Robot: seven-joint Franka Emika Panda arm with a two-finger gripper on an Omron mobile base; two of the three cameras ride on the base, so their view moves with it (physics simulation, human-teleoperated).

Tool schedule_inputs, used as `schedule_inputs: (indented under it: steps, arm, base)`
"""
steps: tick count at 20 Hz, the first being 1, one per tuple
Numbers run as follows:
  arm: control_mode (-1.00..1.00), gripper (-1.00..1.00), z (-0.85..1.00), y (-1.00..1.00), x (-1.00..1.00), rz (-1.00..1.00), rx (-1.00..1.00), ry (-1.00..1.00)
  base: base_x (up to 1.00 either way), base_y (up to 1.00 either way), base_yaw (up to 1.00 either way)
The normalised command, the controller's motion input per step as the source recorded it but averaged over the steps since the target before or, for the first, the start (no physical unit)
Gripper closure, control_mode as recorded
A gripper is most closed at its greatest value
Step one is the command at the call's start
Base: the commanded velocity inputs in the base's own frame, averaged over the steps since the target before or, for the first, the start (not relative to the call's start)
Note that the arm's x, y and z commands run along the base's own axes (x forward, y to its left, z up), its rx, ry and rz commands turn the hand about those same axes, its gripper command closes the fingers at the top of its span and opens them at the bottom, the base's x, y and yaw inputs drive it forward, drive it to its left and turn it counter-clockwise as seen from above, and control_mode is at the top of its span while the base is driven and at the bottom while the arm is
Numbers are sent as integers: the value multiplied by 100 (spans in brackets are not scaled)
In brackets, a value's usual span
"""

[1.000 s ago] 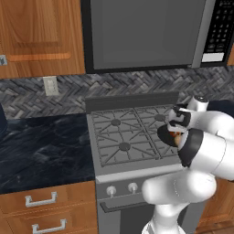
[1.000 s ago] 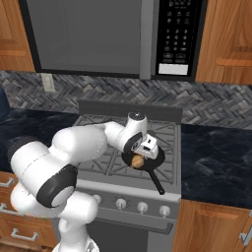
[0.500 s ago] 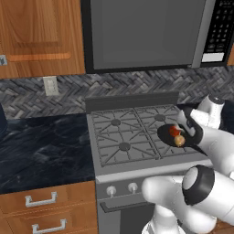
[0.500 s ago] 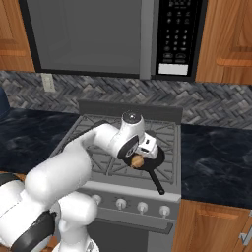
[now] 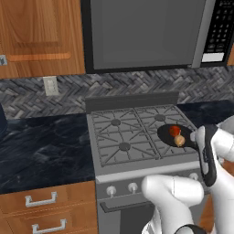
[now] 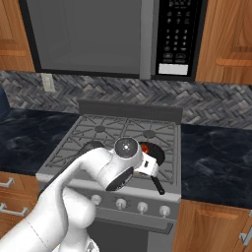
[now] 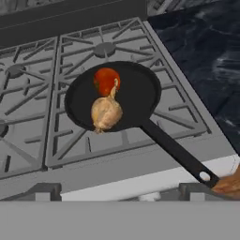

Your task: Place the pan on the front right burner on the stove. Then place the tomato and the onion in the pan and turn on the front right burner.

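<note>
Here, on the far left, a dark stone surface [image 5: 45, 146] sits next to the stove [image 5: 137, 137]. Wood drawers [image 5: 41, 205] are under it, and a white wall plug [image 5: 50, 85] is on the tiled wall above it. Next comes the grey stove with its four burners. A big grey microwave [image 5: 146, 32] hangs over it, and little round silver knobs [image 6: 130, 205] run along its front.

The black pan [image 7: 112, 96] sits on the front right burner [image 7: 126, 112]. Inside the pan, the red tomato [image 7: 107, 80] lies toward the back. The tan onion [image 7: 106, 113] lies in front of it, and the two touch. The pan's long thin handle [image 7: 178, 152] points toward the front right corner of the stove and sticks out over the front edge.

The white robot arm [image 6: 106, 170] bends over the front of the stove, near the pan. The fingers are spread wide apart and hold nothing. To the right of the stove there is more dark stone surface [image 6: 216, 157].
</note>
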Motion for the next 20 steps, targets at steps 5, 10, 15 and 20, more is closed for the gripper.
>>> schedule_inputs:
  steps: [5, 10, 15, 20]
  arm:
    - [-100, -100, 8, -26, -62, 8, 0, -27]
    - [-100, -100, 0, -37, -43, 10, 0, -24]
    - [-100, -100, 0, -47, -22, 7, 0, -17]
    - [-100, -100, -3, -28, -10, 5, 0, -12]
  base:
    - [0, 0, 0]
    - [0, 0, 0]
    - [0, 0, 0]
    - [0, 0, 0]
